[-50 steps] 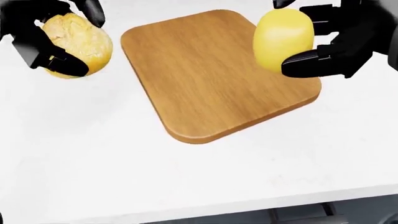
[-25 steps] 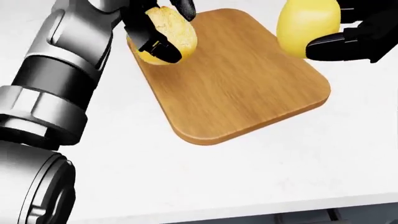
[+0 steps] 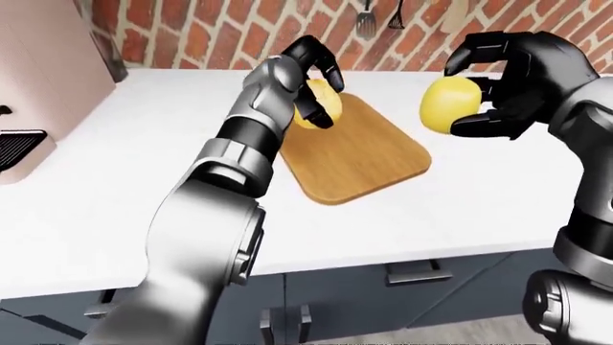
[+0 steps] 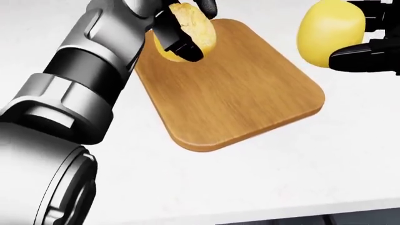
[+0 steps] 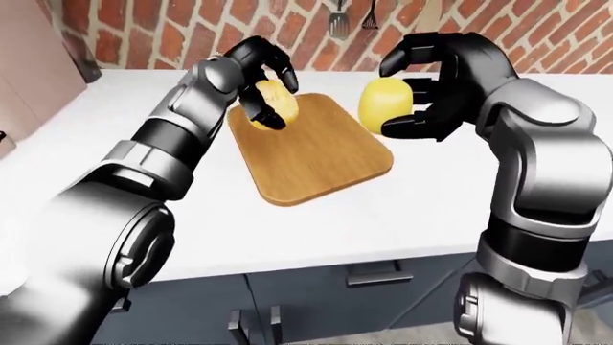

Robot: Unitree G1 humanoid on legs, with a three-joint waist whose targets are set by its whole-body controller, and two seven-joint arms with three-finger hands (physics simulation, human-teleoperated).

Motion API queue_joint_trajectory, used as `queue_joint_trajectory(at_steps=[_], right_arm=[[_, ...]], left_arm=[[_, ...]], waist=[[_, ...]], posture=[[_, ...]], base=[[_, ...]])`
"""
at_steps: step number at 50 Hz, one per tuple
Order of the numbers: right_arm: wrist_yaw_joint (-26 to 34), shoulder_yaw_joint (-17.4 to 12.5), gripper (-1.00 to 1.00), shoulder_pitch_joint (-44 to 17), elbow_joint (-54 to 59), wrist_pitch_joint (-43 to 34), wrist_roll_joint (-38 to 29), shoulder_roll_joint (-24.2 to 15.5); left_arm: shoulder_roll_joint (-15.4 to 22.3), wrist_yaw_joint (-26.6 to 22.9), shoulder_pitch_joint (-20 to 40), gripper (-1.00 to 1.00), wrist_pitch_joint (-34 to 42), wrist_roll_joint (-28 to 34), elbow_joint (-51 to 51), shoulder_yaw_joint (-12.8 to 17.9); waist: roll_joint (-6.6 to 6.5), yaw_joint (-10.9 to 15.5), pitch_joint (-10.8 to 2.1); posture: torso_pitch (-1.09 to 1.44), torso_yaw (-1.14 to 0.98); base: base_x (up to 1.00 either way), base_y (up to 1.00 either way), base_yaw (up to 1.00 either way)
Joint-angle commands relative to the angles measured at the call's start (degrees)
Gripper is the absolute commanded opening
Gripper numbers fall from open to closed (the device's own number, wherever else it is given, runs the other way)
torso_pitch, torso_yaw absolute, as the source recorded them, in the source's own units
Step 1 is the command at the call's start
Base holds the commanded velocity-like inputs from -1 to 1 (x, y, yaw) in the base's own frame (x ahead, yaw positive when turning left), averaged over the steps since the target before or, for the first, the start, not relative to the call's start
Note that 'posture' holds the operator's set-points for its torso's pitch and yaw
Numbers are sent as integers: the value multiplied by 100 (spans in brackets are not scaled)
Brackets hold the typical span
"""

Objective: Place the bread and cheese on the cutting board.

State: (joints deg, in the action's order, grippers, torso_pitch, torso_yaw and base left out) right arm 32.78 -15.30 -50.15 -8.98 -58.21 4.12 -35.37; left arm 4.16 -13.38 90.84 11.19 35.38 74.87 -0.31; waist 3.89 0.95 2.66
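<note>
at this moment i had both items in hand and neither was down yet. my left hand [image 3: 308, 68] was closed round the bread [image 4: 191, 32], holding it over the far left corner of the cutting board [image 4: 237, 89]; i couldn't tell from these views whether the loaf touched the wood or hung just above it. my right hand [image 5: 431, 79] gripped the cheese [image 5: 384, 104], a smooth yellow lump, in the air near the board's far right edge, clearly lifted off the surface. so, as i judged it, the pickup was done and what was left was to lower and release both pieces onto the board, bread first since it was nearest. the board lay on the white counter [image 3: 115, 187], with bare wood across its near half, so there was room for both. nothing stood in the way on the counter; utensils [image 3: 366, 18] hung on the brick wall [image 3: 192, 32] far behind, well apart, and cabinet drawers [image 3: 412, 277] sat below the near edge.
</note>
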Motion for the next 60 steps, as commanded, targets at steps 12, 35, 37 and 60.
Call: queue_joint_trajectory(at_steps=[12,35,37,60], right_arm=[[-57,-125,-94,39,-196,169,150,-94],[-100,-119,-94,329,-170,444,102,32],[-111,-106,-95,307,-105,482,77,26],[-357,483,-94,-790,1167,950,-526,320]], left_arm=[[-107,198,-21,-95,-260,117,-257,-8],[-172,550,-74,100,-351,153,-279,102],[-127,452,100,100,-260,52,-246,143],[1073,-30,584,100,6,-1097,-812,540]], waist=[[69,18,-178],[58,2,-228],[58,1,-227],[-91,-59,-188]], posture=[[0,0],[0,0],[0,0],[0,0]], base=[[0,0,0],[0,0,0],[0,0,0],[0,0,0]])
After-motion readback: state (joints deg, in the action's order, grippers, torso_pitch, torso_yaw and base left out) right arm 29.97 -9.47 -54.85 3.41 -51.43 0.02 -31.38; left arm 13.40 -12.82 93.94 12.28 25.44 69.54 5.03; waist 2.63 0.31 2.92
